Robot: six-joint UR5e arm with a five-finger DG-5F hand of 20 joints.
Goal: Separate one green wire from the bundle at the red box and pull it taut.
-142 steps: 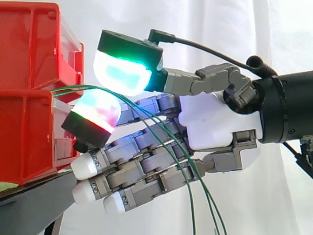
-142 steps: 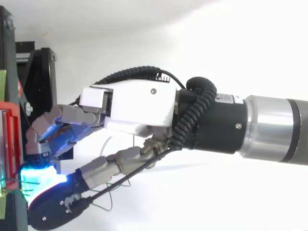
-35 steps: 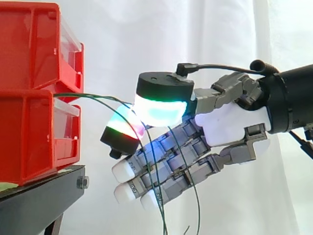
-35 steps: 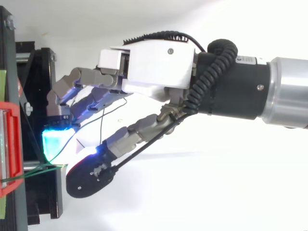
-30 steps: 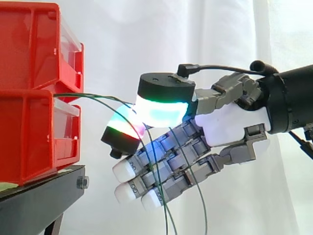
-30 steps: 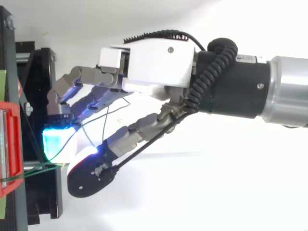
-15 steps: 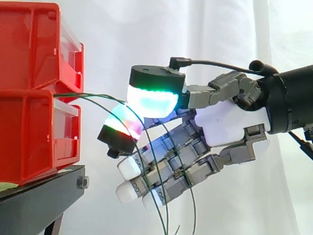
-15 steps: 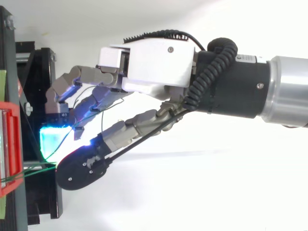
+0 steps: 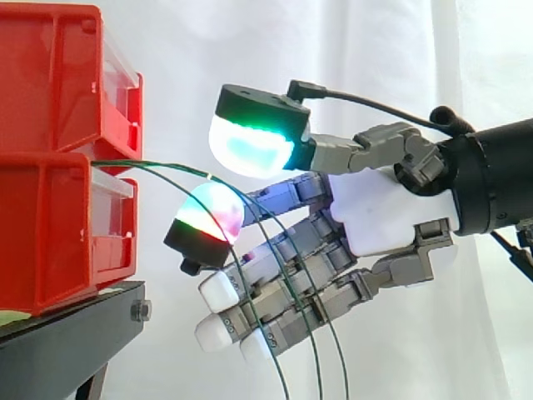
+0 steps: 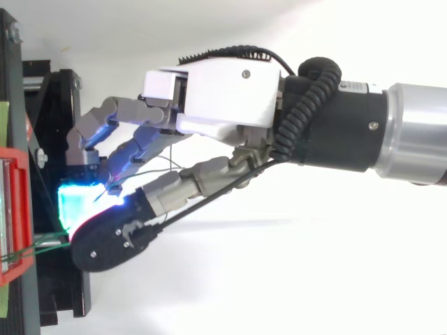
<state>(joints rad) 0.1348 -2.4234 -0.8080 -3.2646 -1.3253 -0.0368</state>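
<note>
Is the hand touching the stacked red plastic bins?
Apart. The side view shows a strip of white curtain between the glowing fingertips of the hand and the stacked red plastic bins.

side view: close in, level with the red bins (image 9: 58, 167), looking across toward the white curtain (image 9: 375, 50). top view: close overhead, looking down. shared by both: the bins' front, black stand (image 9: 75, 342), hand (image 9: 383, 208), green wires (image 9: 158, 166).

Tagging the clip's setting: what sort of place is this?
Probably a robotics lab test rig: a white curtain as backdrop, stacked red bins on a black stand, and a robot hand working at green wires that run out from the bins.
</note>
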